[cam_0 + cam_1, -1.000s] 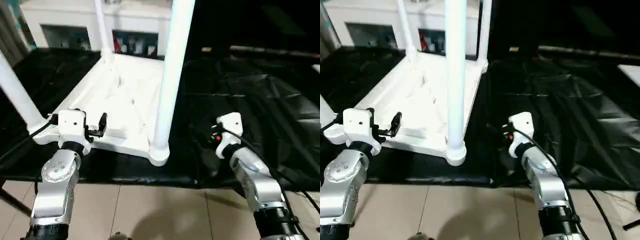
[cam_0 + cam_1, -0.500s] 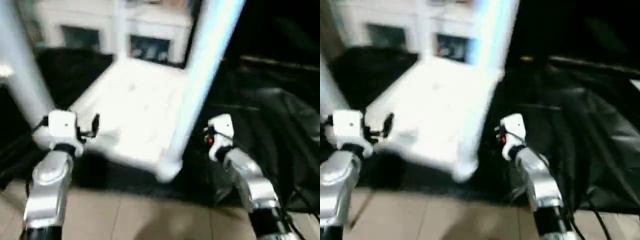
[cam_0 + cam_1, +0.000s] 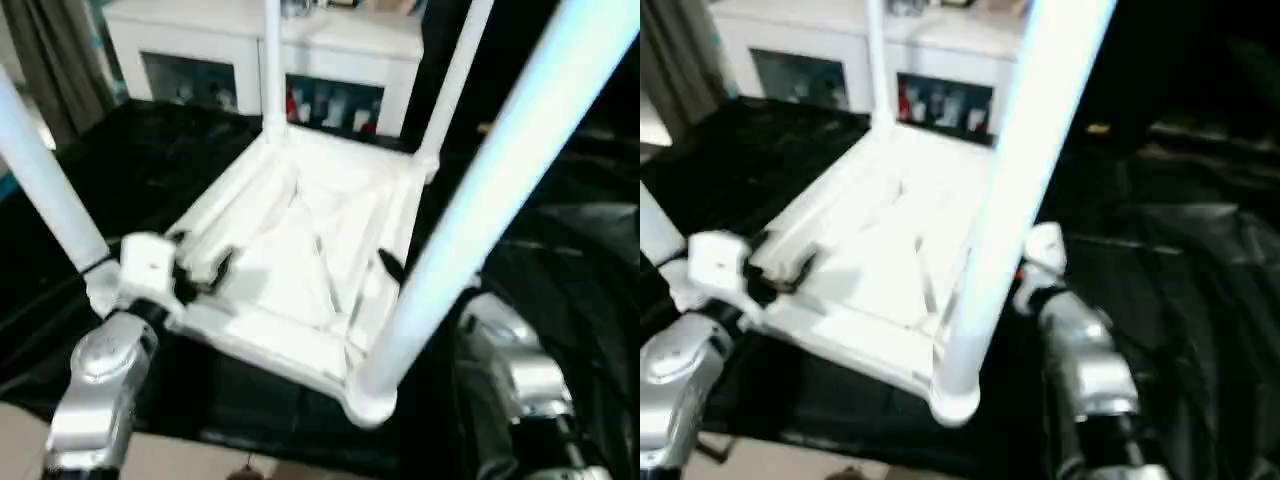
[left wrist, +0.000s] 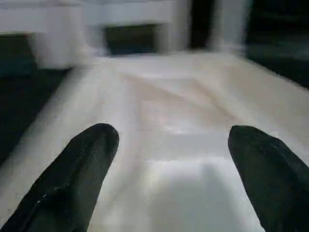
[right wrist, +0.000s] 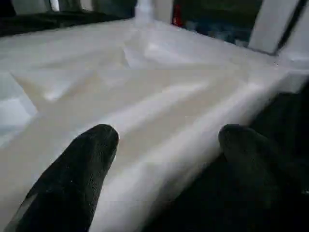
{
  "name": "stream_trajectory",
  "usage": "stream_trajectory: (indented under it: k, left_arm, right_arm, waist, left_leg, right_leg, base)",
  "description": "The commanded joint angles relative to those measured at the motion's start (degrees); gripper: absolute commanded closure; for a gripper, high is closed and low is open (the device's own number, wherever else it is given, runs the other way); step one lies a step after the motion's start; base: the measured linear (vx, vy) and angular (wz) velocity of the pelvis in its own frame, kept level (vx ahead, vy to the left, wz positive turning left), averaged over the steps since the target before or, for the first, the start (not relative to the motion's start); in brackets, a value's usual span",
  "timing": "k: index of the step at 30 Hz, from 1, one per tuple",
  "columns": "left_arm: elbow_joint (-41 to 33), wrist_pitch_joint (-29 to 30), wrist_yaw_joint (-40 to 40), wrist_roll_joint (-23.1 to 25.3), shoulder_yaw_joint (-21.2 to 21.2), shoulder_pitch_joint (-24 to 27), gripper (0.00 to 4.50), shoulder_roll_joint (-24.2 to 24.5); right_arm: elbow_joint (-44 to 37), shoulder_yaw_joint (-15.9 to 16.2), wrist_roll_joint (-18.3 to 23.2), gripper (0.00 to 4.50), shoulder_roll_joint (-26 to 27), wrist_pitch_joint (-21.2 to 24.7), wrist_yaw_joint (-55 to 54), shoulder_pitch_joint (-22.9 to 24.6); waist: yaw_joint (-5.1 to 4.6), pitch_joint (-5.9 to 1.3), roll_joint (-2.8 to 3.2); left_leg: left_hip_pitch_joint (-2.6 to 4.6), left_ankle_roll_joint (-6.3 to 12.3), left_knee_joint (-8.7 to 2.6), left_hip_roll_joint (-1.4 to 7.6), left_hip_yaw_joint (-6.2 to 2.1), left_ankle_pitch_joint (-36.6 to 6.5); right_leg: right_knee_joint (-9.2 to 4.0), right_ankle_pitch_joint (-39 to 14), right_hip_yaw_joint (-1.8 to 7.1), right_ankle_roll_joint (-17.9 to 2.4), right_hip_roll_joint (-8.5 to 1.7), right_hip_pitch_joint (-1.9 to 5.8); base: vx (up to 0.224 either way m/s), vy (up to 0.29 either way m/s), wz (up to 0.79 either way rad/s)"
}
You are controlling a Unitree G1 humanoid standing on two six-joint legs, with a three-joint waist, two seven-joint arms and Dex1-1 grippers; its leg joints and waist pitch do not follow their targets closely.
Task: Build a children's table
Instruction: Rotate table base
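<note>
The children's table stands upside down on a black sheet, its ribbed white tabletop (image 3: pixel 300 250) facing up with all its legs upright in the corner sockets. The near right leg (image 3: pixel 470 210) crosses the picture in front of me. My left gripper (image 3: pixel 205 270) is open over the tabletop's near left rim, beside the near left leg (image 3: pixel 45 190); nothing lies between its fingers (image 4: pixel 91 150). My right gripper (image 5: pixel 167 133) is open and straddles the tabletop's right rim (image 5: pixel 212 130), one finger over the ribbed surface and the other over the sheet.
A white glass-door cabinet (image 3: pixel 330 40) stands behind the table. The crumpled black sheet (image 3: pixel 570 260) spreads to the right and left of the tabletop. Tan floor (image 3: pixel 20 440) shows at the near edge. A curtain (image 3: pixel 60 60) hangs at the far left.
The camera has moved closer and tilted, so the whole picture shifted. My right gripper has come in from the sheet to the tabletop's right rim. The left gripper stays at the near left rim.
</note>
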Motion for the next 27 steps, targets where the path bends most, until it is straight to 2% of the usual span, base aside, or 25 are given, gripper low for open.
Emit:
stream_trajectory:
  k: [1,2,3,4,5,6,7,8,9,10,11,13,14,15,17,18,19,20,21,22,24,25,26,27]
  left_arm:
    - [-1.2,2.3,-6.5,-2.5,-1.3,-0.7,0.25,1.5]
    - [-1.2,2.7,-7.8,-3.1,-1.5,-0.9,0.25,2.0]
    - [-0.6,2.8,-11.3,-3.3,-2.7,-2.6,0.25,3.6]
    - [-0.1,2.8,-13.0,-3.2,-3.4,-3.4,0.25,4.2]
    - [0.5,2.9,-15.4,-3.2,-4.6,-4.4,0.12,5.1]
    - [0.9,3.8,-18.3,-3.3,-6.1,-5.3,0.12,6.0]
    - [1.7,4.1,-20.5,-3.0,-7.7,-6.4,0.12,6.9]
    - [2.6,5.6,-24.5,-3.1,-10.5,-7.8,0.12,8.3]
    - [3.3,5.6,-26.2,-2.6,-12.0,-8.7,0.12,8.9]
    - [4.0,5.4,-27.5,-1.9,-13.2,-9.5,0.12,9.3]
    - [4.1,5.4,-27.6,-1.8,-13.4,-9.6,0.12,9.4]
    - [6.3,5.6,-30.9,0.0,-16.1,-12.1,0.12,9.9]
    - [7.1,5.5,-32.1,0.6,-16.9,-12.7,0.12,10.1]
    - [7.3,6.0,-33.0,1.2,-17.8,-12.9,0.12,10.5]
    - [7.8,7.2,-35.1,1.7,-19.4,-13.9,0.12,11.5]
    - [7.8,7.4,-35.7,2.0,-20.0,-14.0,0.12,11.9]
    - [8.1,7.9,-36.6,2.3,-20.8,-14.5,0.12,12.7]
    - [8.1,7.9,-36.6,2.3,-20.8,-14.5,0.12,12.7]
    - [8.5,7.9,-36.7,2.3,-21.1,-14.7,0.12,12.7]
    - [8.6,7.7,-36.7,2.3,-21.3,-14.5,0.12,12.8]
    - [9.0,7.1,-36.6,2.4,-21.5,-13.9,0.12,12.7]
    - [9.4,6.9,-37.0,2.5,-21.6,-13.8,0.27,12.6]
    - [10.0,6.7,-37.3,2.7,-21.8,-14.0,0.27,12.5]
    - [10.4,6.7,-37.8,2.7,-22.1,-14.1,0.45,12.4]
  right_arm:
    - [0.0,-1.7,1.2,0.62,-1.3,-0.2,1.5,-0.2]
    - [0.1,-1.7,1.3,0.62,-1.6,-0.3,1.8,-0.2]
    - [0.3,-1.6,1.5,0.62,-2.9,-0.6,3.4,-0.4]
    - [0.4,-1.5,1.7,0.62,-3.6,-0.5,4.4,-0.6]
    - [0.4,-1.2,1.9,0.62,-4.6,-0.5,6.0,-0.7]
    - [0.3,-0.7,2.2,0.62,-5.6,-0.4,7.9,-0.8]
    - [0.3,-0.3,2.3,0.62,-6.7,-0.1,9.7,-1.0]
    - [0.3,0.7,2.2,0.62,-8.6,0.2,12.8,-1.0]
    - [0.2,1.1,2.0,0.62,-9.6,0.4,14.2,-1.0]
    - [0.1,1.4,1.9,0.62,-10.4,0.5,15.2,-0.9]
    - [0.1,1.4,1.9,0.62,-10.5,0.6,15.4,-0.9]
    - [-1.0,2.2,2.2,0.62,-12.9,1.1,18.8,-0.7]
    - [-1.7,2.5,2.5,0.62,-13.7,1.5,20.0,-0.4]
    - [-3.0,2.8,3.2,0.62,-14.6,2.3,21.5,0.3]
    - [-6.1,3.8,4.9,0.62,-17.1,4.5,26.0,1.5]
    - [-7.8,4.4,5.4,0.62,-18.4,5.2,28.1,2.4]
    - [-12.4,6.5,7.1,0.62,-22.4,7.9,33.8,4.3]
    - [-12.4,6.5,7.1,0.62,-22.4,7.9,33.8,4.3]
    - [-14.2,7.4,7.2,0.62,-24.1,8.6,35.7,5.2]
    - [-15.5,8.0,7.2,0.62,-25.1,8.8,36.6,6.0]
    - [-16.6,8.3,6.8,0.62,-25.5,8.6,36.8,7.0]
    - [-16.9,8.3,6.7,0.62,-25.5,8.6,36.8,7.2]
    - [-16.6,8.4,6.7,0.62,-25.5,8.9,37.0,6.9]
    - [-16.3,8.5,6.6,0.62,-25.3,9.0,36.7,6.7]
  waist:
    - [0.29,-3.16,0.24]
    - [-0.13,-2.68,0.60]
    - [-0.19,-2.48,0.79]
    - [-0.35,-2.18,0.86]
    - [-0.77,-1.48,0.77]
    - [-0.64,-1.38,1.21]
    - [-0.94,-0.88,0.72]
    - [-0.90,-1.04,0.84]
    - [-0.84,-1.12,0.86]
    - [-0.88,-1.30,0.91]
    - [-0.84,-1.53,0.98]
    - [-0.94,-1.69,1.09]
    - [-1.09,-1.69,1.48]
    - [-1.14,-1.72,1.09]
    - [-0.97,-1.84,1.25]
    - [-0.83,-1.99,1.34]
    - [-0.99,-2.01,2.07]
    - [-0.89,-2.08,1.72]
    - [-0.86,-2.21,1.69]
    - [-0.85,-2.26,1.84]
    - [-0.98,-2.38,2.48]
    - [-1.06,-2.41,2.59]
    - [-1.18,-2.37,2.33]
    - [-1.19,-2.35,2.36]
  left_leg:
    - [1.57,5.16,-4.72,3.08,0.41,7.5]
    - [1.83,2.99,-5.98,3.91,0.48,-1.0]
    - [2.10,2.21,-6.43,4.19,0.61,-4.8]
    - [2.71,1.02,-7.05,4.62,1.15,-11.7]
    - [2.60,-0.65,-7.83,4.79,1.28,-17.5]
    - [3.08,-1.59,-7.92,4.92,1.33,-20.0]
    - [3.55,-2.81,-8.12,5.06,1.52,-24.1]
    - [3.52,-3.52,-8.26,5.10,1.48,-24.0]
    - [3.52,-3.48,-8.29,5.08,1.48,-23.3]
    - [3.35,-3.18,-8.30,5.14,1.59,-21.2]
    - [2.98,-2.85,-8.25,5.20,1.68,-18.4]
    - [2.84,-2.21,-8.05,5.14,1.84,-16.3]
    - [2.70,-2.09,-8.05,5.14,1.95,-15.7]
    - [2.57,-1.81,-8.00,5.09,1.99,-15.3]
    - [2.47,-0.65,-7.82,5.20,2.07,-13.1]
    - [2.58,-0.33,-7.64,5.33,2.13,-12.2]
    - [2.50,0.11,-7.57,5.33,2.17,-11.3]
    - [2.34,0.88,-7.43,5.43,2.16,-9.8]
    - [2.44,1.31,-7.30,5.45,2.26,-8.9]
    - [2.24,1.90,-7.18,5.38,2.31,-7.9]
    - [2.41,2.06,-7.10,5.51,2.36,-7.4]
    - [2.47,2.01,-7.07,5.49,2.44,-7.5]
    - [2.49,2.04,-7.12,5.54,2.48,-7.8]
    - [2.55,2.05,-7.17,5.57,2.50,-8.0]
  right_leg:
    - [-3.89,10.2,1.58,-10.5,-3.27,2.94]
    - [-4.43,4.0,1.36,-12.8,-3.03,3.00]
    - [-4.71,1.2,1.19,-13.4,-2.92,2.91]
    - [-5.48,-5.2,1.26,-13.8,-2.91,2.53]
    - [-6.15,-12.9,1.29,-12.9,-2.95,2.48]
    - [-6.50,-16.5,1.36,-12.2,-3.09,2.08]
    - [-7.29,-23.4,1.48,-10.5,-3.21,1.65]
    - [-7.47,-26.1,1.65,-9.3,-3.51,1.90]
    - [-7.55,-26.4,1.67,-8.8,-3.47,1.93]
    - [-7.36,-23.8,1.80,-8.9,-3.34,1.92]
    - [-6.99,-20.0,1.79,-9.6,-3.40,2.26]
    - [-6.60,-16.5,1.64,-10.9,-3.10,2.40]
    - [-6.67,-15.0,1.59,-11.6,-3.09,2.45]
    - [-6.59,-14.6,1.54,-11.8,-2.99,2.64]
    - [-6.33,-11.7,1.48,-12.7,-3.01,2.97]
    - [-6.13,-10.2,1.55,-13.1,-3.02,2.86]
    - [-5.98,-7.2,1.45,-13.9,-2.82,2.96]
    - [-5.73,-3.9,1.38,-14.5,-2.75,3.36]
    - [-5.61,-2.5,1.33,-15.0,-2.83,3.25]
    - [-5.41,-1.0,1.23,-15.7,-2.84,3.34]
    - [-5.28,0.7,1.14,-17.0,-2.87,3.21]
    - [-5.38,0.9,1.11,-17.3,-2.84,3.18]
    - [-5.40,1.1,1.08,-17.7,-2.78,3.25]
    - [-5.42,1.0,1.08,-17.9,-2.80,3.23]
  base:
    - [-0.062,-0.065,-0.01]
    - [0.000,0.000,0.00]
    - [-0.073,-0.061,0.02]
    - [-0.077,-0.049,0.03]
    - [-0.077,-0.049,0.03]
    - [-0.077,-0.043,0.02]
    - [-0.069,-0.029,0.01]
    - [-0.069,-0.029,0.01]
    - [-0.056,-0.014,-0.02]
    - [0.000,0.000,0.00]
    - [0.000,0.000,0.00]
    - [0.000,0.000,0.00]
    - [0.000,0.000,0.00]
    - [0.000,0.000,0.00]
    - [0.000,0.000,0.00]
    - [0.000,0.000,0.00]
    - [0.000,0.000,0.00]
    - [0.000,0.000,0.00]
    - [0.000,0.000,0.00]
    - [0.000,0.000,0.00]
    - [0.000,0.000,0.00]
    - [0.000,0.000,0.00]
    - [0.000,0.000,0.00]
    - [0.000,0.000,0.00]
